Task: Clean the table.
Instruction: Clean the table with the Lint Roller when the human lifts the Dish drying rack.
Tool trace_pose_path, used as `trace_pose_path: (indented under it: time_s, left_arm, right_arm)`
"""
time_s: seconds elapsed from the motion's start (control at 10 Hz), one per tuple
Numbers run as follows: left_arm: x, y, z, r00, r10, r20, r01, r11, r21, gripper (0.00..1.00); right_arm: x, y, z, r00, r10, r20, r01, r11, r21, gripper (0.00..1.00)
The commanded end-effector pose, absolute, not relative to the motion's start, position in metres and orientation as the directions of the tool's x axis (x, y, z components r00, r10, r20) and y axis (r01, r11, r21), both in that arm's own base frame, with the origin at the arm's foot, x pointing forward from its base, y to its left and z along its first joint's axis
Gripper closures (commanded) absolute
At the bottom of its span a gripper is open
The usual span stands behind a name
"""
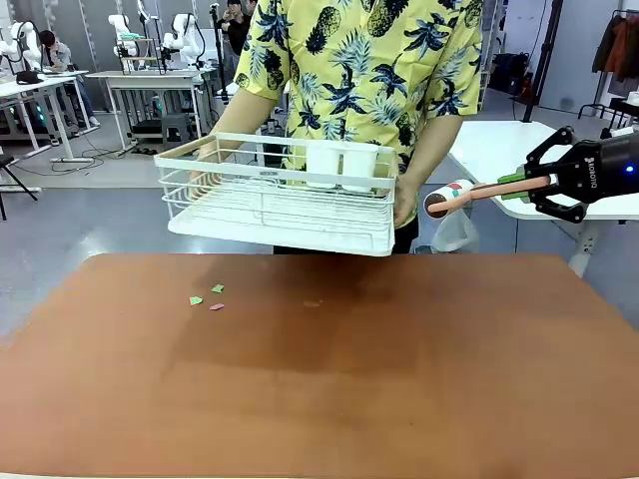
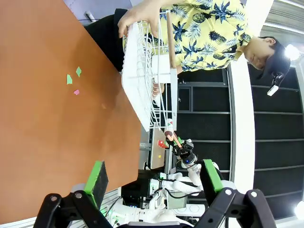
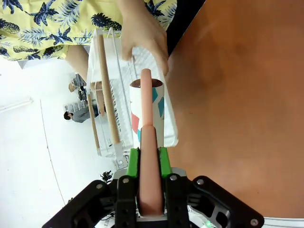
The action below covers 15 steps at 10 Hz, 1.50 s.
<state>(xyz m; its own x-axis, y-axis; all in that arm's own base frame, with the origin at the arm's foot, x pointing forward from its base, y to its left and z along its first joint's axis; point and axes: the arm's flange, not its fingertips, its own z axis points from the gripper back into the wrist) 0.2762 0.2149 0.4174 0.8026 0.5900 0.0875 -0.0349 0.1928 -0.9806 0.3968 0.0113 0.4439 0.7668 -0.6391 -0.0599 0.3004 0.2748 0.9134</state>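
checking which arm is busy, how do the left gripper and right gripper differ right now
The left gripper is open with nothing between its green pads; the right gripper is shut on the pink handle of a lint roller. The right gripper points its roller toward the white dish rack the person holds; the left gripper faces across the table. Both are black with green pads.

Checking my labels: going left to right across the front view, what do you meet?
Small green and pink scraps → two white plastic cups in the white wire dish rack → lint roller with pink handle and white roll → black right end effector with green pads, gripping that handle.
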Motion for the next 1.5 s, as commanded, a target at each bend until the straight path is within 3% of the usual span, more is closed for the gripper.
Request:
trace_pose_path:
  time_s: [0.0,0.8,0.9,1.0,1.3,1.4]
  left_arm:
    - [0.273,0.216,0.418,0.807,0.583,0.093,-0.024,0.190,-0.981,0.00]
    - [0.273,0.216,0.418,0.807,0.583,0.093,-0.024,0.190,-0.981,0.00]
    - [0.273,0.216,0.418,0.807,0.583,0.093,-0.024,0.190,-0.981,0.00]
    - [0.273,0.216,0.418,0.807,0.583,0.093,-0.024,0.190,-0.981,0.00]
    - [0.273,0.216,0.418,0.807,0.583,0.093,-0.024,0.190,-0.981,0.00]
    - [0.273,0.216,0.418,0.807,0.583,0.093,-0.024,0.190,-0.981,0.00]
  right_arm:
    - [0.397,0.013,0.444,0.769,-0.637,-0.058,0.299,0.277,0.913,1.00]
    - [0.397,0.013,0.444,0.769,-0.637,-0.058,0.299,0.277,0.913,1.00]
    - [0.397,0.011,0.444,0.767,-0.639,-0.060,0.300,0.275,0.913,0.79]
    - [0.409,0.015,0.454,0.794,-0.606,-0.056,0.280,0.282,0.918,0.79]
    - [0.473,0.067,0.481,0.958,-0.284,-0.041,0.173,0.459,0.871,0.79]
    - [0.497,0.098,0.471,0.968,-0.231,-0.094,0.197,0.477,0.857,0.79]
